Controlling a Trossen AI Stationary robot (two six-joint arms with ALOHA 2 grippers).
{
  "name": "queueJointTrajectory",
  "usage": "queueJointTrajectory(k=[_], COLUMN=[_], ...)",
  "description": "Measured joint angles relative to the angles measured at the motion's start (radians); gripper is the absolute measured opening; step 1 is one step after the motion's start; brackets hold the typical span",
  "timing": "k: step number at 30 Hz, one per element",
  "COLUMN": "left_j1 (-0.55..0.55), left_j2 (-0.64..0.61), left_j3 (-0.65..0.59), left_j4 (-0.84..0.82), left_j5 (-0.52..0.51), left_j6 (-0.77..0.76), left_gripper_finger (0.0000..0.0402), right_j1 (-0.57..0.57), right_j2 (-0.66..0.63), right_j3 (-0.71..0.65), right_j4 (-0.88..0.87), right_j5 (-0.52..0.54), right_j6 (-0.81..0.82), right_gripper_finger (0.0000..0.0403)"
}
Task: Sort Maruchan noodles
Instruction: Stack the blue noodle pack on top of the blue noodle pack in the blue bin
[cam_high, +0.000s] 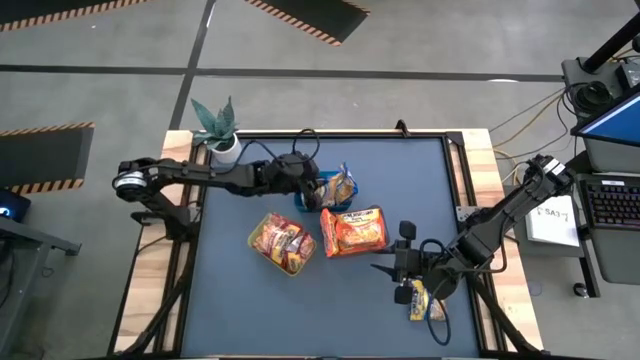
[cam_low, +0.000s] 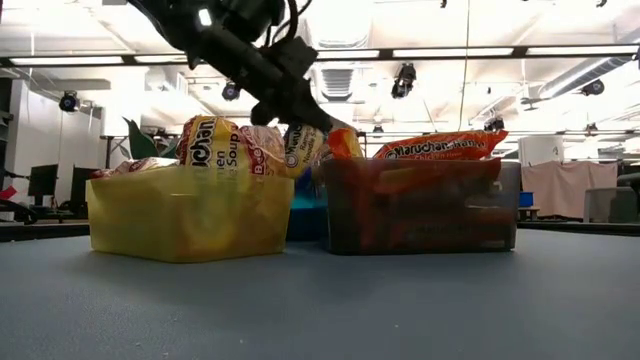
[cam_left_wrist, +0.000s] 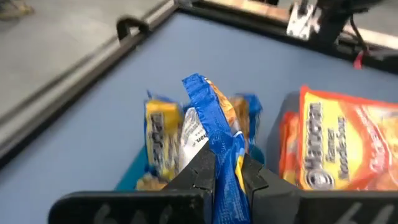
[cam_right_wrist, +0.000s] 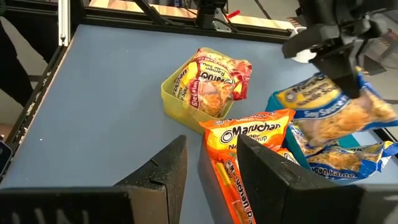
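My left gripper (cam_left_wrist: 225, 165) is shut on a blue-and-yellow Maruchan packet (cam_right_wrist: 336, 109) over the blue tray (cam_left_wrist: 134, 177), where more blue-and-yellow packets (cam_left_wrist: 160, 134) stand on edge. The yellow tray (cam_high: 282, 243) holds red-orange packets. The dark tray (cam_low: 420, 205) holds orange packets (cam_right_wrist: 249, 134). Near the table's front right my right gripper (cam_right_wrist: 211, 146) stands open, with nothing between its fingers. One more yellow-and-blue packet (cam_high: 418, 298) lies flat on the table under the right arm. My left gripper pinches the packet's blue crimped end seam (cam_left_wrist: 214, 140) between its two fingers. The fingers (cam_right_wrist: 345, 68) come from the table's left, slanting down. The packet hangs tilted below them over the blue tray; whether its lower end touches the packets there, I cannot tell.
A potted plant (cam_high: 218, 128) stands at the table's far left corner. The three trays are grouped at the table's middle, and bare blue mat (cam_high: 400, 175) lies on the far right.
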Motion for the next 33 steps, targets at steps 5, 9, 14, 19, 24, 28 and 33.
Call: queueJointTrajectory(k=[5,9,14,19,24,28,33], left_j1=[0.006,0.014,0.018,0.019,0.023,0.024,0.024], left_j2=[0.015,0.031,0.049,0.051,0.051,0.051,0.047], left_j3=[0.0,0.001,0.001,0.001,0.001,0.001,0.009], left_j4=[-0.053,-0.046,-0.046,-0.047,-0.05,-0.05,-0.087], left_j5=[0.008,0.005,0.004,-0.033,-0.075,-0.085,-0.221], left_j6=[-0.024,-0.014,-0.012,0.007,0.067,0.106,0.172], left_gripper_finger=[0.0,0.0001,0.0017,0.0034,0.0063,0.0096,0.0137], right_j1=[0.0,0.0,0.0,0.0,0.0,0.0,0.0], right_j2=[0.0,0.001,0.001,0.001,0.001,0.001,0.001], right_j3=[0.0,0.0,0.0,0.0,0.0,0.0,0.0], right_j4=[0.0,0.002,0.015,0.018,0.02,0.02,0.02], right_j5=[0.0,0.0,0.0,0.001,0.0,0.0,0.0], right_j6=[0.0,0.0,0.0,0.0,0.0,0.0,0.0], right_gripper_finger=[0.0127,0.0126,0.0127,0.0128,0.0129,0.0125,0.0128])
